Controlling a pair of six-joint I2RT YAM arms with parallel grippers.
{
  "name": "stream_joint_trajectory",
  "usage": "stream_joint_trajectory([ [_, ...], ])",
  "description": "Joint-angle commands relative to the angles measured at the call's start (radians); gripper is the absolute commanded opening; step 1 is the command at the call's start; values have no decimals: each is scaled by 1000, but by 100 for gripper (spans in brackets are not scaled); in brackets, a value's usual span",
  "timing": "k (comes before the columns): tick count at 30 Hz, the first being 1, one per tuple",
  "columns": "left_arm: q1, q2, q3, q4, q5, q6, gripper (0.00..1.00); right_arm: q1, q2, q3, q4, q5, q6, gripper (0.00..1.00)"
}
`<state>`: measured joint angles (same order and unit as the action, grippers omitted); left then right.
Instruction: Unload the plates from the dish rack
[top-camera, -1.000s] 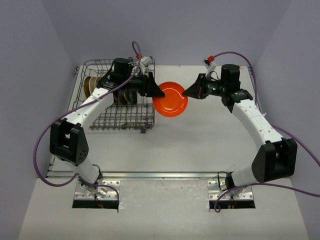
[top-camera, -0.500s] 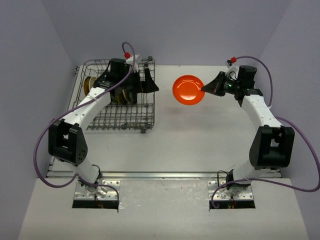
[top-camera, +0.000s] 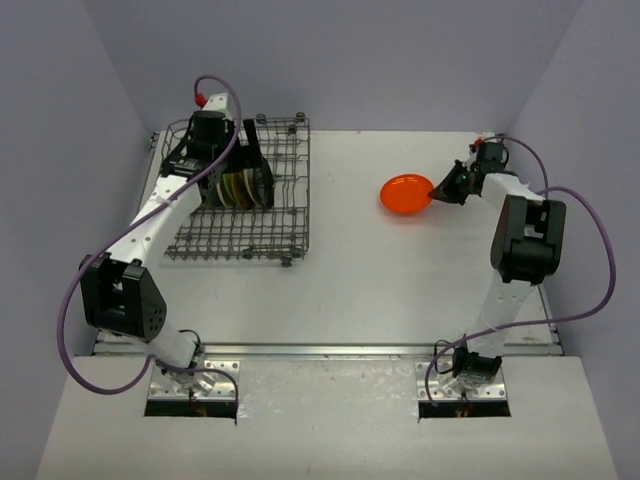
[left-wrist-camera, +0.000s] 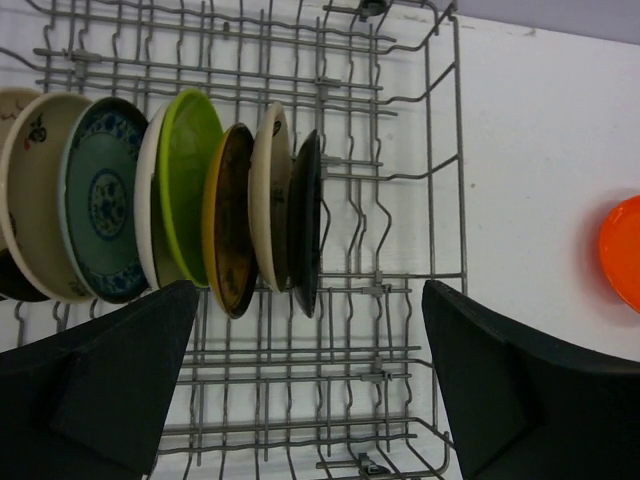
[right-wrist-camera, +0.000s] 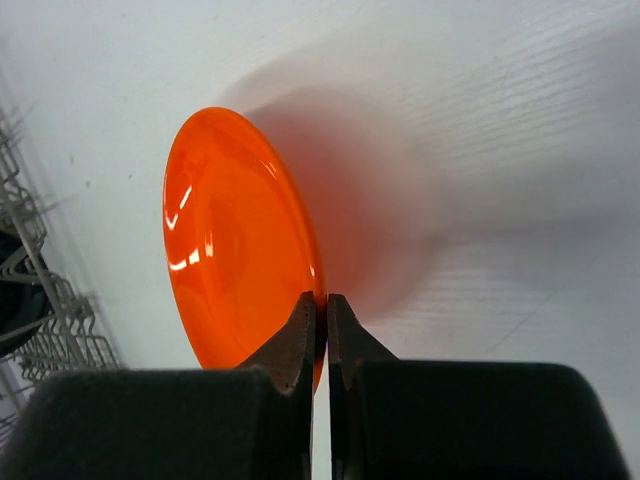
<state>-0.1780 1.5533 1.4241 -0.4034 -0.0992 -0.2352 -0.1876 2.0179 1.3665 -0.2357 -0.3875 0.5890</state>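
Several small round plates (left-wrist-camera: 185, 200) stand on edge in grey wire dish rack (left-wrist-camera: 458, 180), 10 o'clock; left gripper (left-wrist-camera: 310, 300) spread above them. Right gripper (right-wrist-camera: 322, 310) pinches rim of small round orange plate (right-wrist-camera: 225, 240), 2 o'clock.

A glossy orange plate (right-wrist-camera: 235, 250) glows against the white table (top-camera: 380, 270). In the grey wire dish rack (left-wrist-camera: 461, 180): a teal-patterned plate (left-wrist-camera: 105, 205) with a floral medallion and blue-patterned rim, a lime green plate (left-wrist-camera: 190, 170), a dark brown plate (left-wrist-camera: 232, 230) edged mustard yellow, a beige plate (left-wrist-camera: 270, 190), and what appears to be a black plate (left-wrist-camera: 306, 225).
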Motion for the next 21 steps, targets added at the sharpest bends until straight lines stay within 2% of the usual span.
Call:
stream_joint_trajectory([
  [1,-3,50,87,-18,-97,27,87,-7,67,123,21,38,-18,0],
  [6,-1,128,133,-37,-72,27,79,-12,126,176,16,35,-31,0],
  [11,8,210,180,-63,-49,19,77,-14,179,225,-13,43,-48,11],
  [14,12,248,205,-73,-38,22,74,-16,185,229,-27,48,-48,34],
  [16,12,263,216,-77,-24,25,72,-18,180,227,-37,47,-46,56],
  [17,11,267,218,-78,-18,26,70,-17,174,223,-39,47,-43,63],
  [18,10,270,220,-78,-15,27,69,-17,168,219,-41,46,-41,69],
  [21,5,260,221,-72,-38,32,65,-18,137,211,-46,37,-29,76],
])
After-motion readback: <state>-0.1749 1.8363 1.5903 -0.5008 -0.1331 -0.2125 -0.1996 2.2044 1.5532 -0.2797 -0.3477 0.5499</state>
